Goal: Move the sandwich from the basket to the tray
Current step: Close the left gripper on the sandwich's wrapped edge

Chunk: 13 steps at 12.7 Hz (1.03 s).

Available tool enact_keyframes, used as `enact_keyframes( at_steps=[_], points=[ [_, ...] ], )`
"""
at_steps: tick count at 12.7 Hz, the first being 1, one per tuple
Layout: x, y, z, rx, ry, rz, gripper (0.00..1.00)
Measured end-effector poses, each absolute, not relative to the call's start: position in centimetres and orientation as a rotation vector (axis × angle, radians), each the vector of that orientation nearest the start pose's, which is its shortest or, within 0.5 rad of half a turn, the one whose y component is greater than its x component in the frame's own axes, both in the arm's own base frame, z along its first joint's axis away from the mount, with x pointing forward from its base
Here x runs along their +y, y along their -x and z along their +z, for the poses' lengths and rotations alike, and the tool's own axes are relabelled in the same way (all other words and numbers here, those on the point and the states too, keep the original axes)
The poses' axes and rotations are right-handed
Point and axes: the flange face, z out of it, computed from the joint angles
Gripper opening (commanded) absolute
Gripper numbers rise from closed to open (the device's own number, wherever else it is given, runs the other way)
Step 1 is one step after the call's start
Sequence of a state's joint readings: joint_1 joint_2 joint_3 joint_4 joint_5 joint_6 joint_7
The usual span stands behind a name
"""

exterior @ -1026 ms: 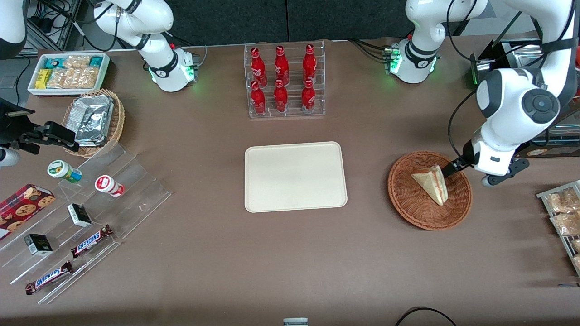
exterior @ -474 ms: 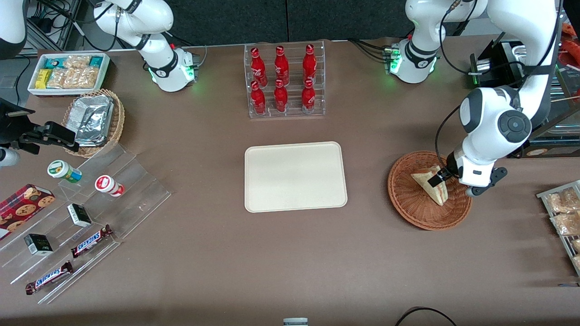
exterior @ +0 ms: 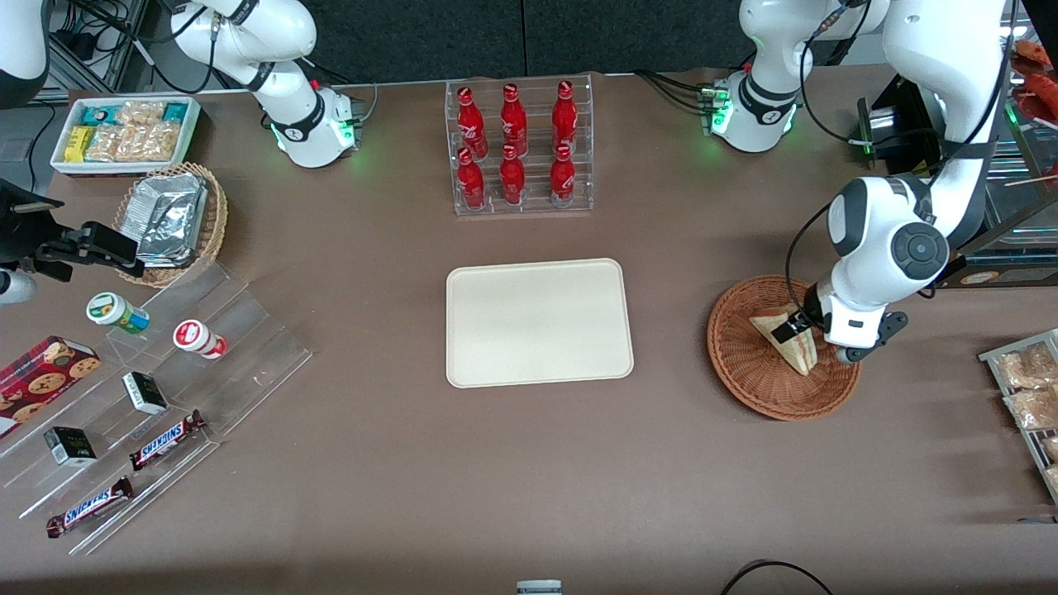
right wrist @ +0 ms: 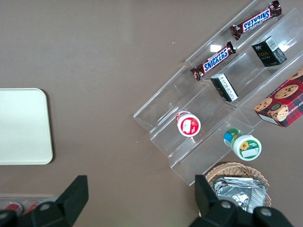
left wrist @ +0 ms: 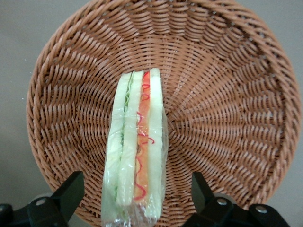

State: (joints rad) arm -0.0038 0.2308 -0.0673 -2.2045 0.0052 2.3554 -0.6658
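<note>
The clear-wrapped sandwich (exterior: 789, 337) (left wrist: 137, 156) lies on its edge in the reddish-brown wicker basket (exterior: 748, 372) (left wrist: 227, 94), toward the working arm's end of the table. My left gripper (exterior: 795, 327) (left wrist: 135, 198) hovers directly over the sandwich, open, with one dark finger (left wrist: 71, 191) on each side of the wedge and a gap between each finger and the wrap. The cream tray (exterior: 539, 322) (right wrist: 21, 125) lies flat at the table's middle, bare.
A clear rack of red bottles (exterior: 517, 145) stands farther from the front camera than the tray. A rack of snack bags (exterior: 1025, 397) sits at the working arm's table edge. Acrylic steps with snacks (exterior: 149, 388) and a tan basket of foil packets (exterior: 172, 221) lie toward the parked arm's end.
My left gripper has come down over the sandwich and now straddles it. The sandwich has not moved.
</note>
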Motion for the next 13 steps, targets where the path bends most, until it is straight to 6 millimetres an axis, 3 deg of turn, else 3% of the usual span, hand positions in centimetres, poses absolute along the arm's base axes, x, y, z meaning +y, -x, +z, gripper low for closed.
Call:
enact_keyframes(
  at_steps=[1, 3, 4, 10, 13],
  points=[
    [-3.8, -54.1, 26.3, -0.915, 2.981, 0.136, 0.70],
    [-3.8, -53.9, 25.4, -0.922, 2.972, 0.162, 0.04],
    [-3.8, -53.8, 25.2, -0.945, 2.962, 0.169, 0.00],
    [-3.6, -53.9, 25.3, -1.025, 2.931, 0.174, 0.00],
    [-3.5, -55.3, 27.4, -1.014, 2.920, 0.204, 0.00]
  ],
)
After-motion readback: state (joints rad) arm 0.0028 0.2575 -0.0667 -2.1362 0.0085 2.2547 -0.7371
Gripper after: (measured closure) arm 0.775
